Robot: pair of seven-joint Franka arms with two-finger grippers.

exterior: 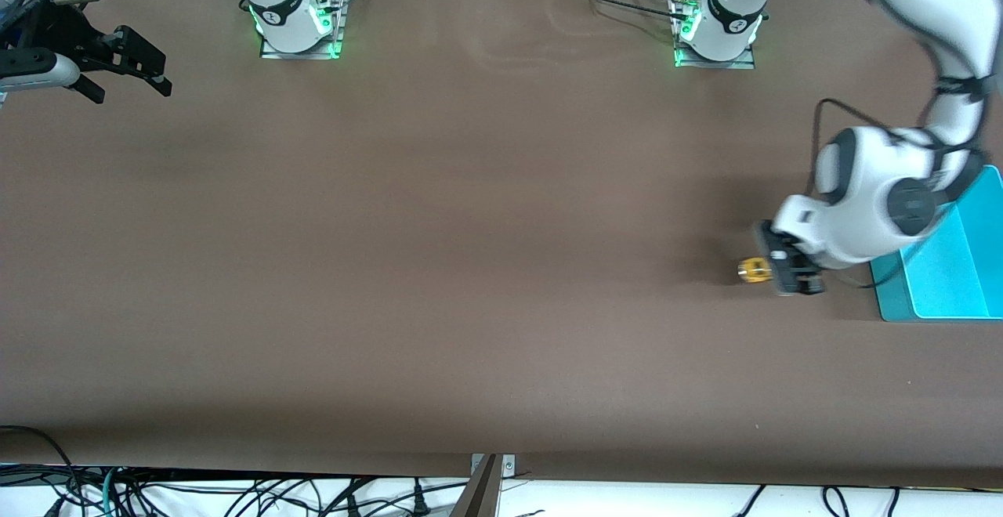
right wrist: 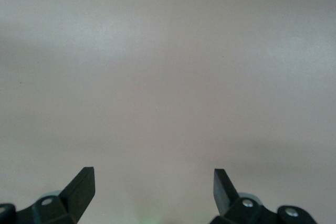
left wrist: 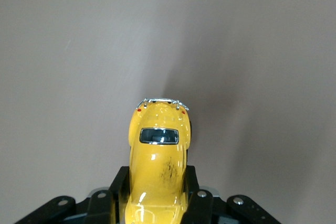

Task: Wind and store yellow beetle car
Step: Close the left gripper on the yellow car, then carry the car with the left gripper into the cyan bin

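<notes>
Left pincer (exterior: 786, 272) has the yellow car (exterior: 754, 270) clamped tight near the counter's (exterior: 470, 266) left-arm end; right pincer (right wrist: 153, 188) waits, spread wide.

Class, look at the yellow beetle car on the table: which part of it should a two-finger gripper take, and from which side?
Grip the yellow beetle car across its narrow body, one finger on each flank, coming straight down from above. The rounded roof offers no flat hold, but the sides do. The left gripper holds it this way.

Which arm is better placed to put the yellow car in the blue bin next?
The left. The left gripper is already shut on the yellow beetle car, beside the blue bin. The right gripper waits open at the table's right-arm end.
</notes>
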